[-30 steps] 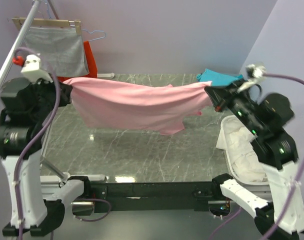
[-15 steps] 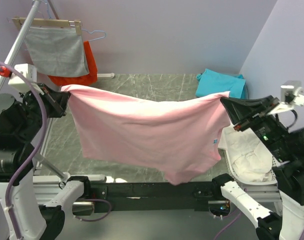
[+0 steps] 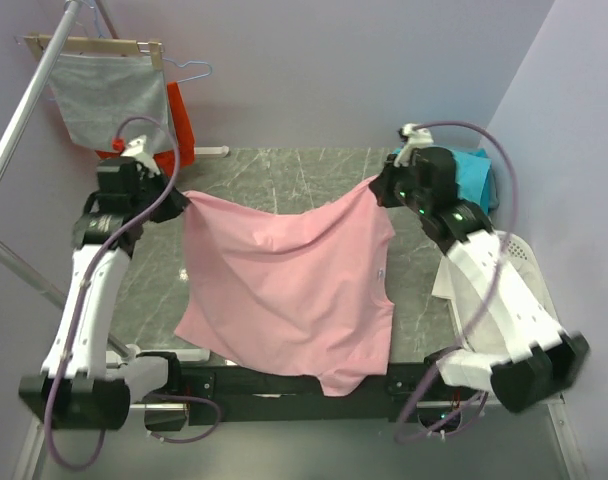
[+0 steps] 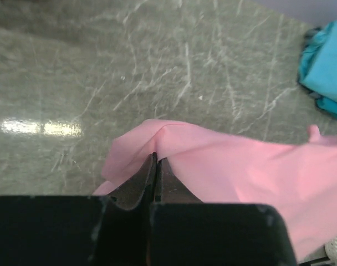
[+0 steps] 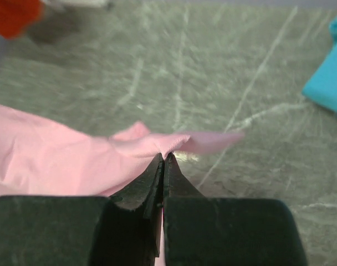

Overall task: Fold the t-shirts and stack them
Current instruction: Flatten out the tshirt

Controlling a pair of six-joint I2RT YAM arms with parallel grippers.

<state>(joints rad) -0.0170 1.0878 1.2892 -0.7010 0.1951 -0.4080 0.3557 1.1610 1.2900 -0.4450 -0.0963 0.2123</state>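
The pink t-shirt (image 3: 284, 290) is held up by its two upper corners over the middle of the bench (image 3: 284, 165) and sags between them. Its body slopes down toward the near edge, and the lower hem reaches over that edge. The left gripper (image 3: 182, 200) is closed on the shirt's left corner; the wrist view shows its fingers pressed together with pink cloth pinched between them. The right gripper (image 3: 376, 186) is clamped the same way on the right corner, nearer the far edge. A teal t-shirt pile (image 3: 474, 170) lies at the far right corner. Beyond the far left corner hang a grey cloth (image 3: 104, 95) on a wooden hanger (image 3: 89, 44) and an orange-red garment (image 3: 181, 120).
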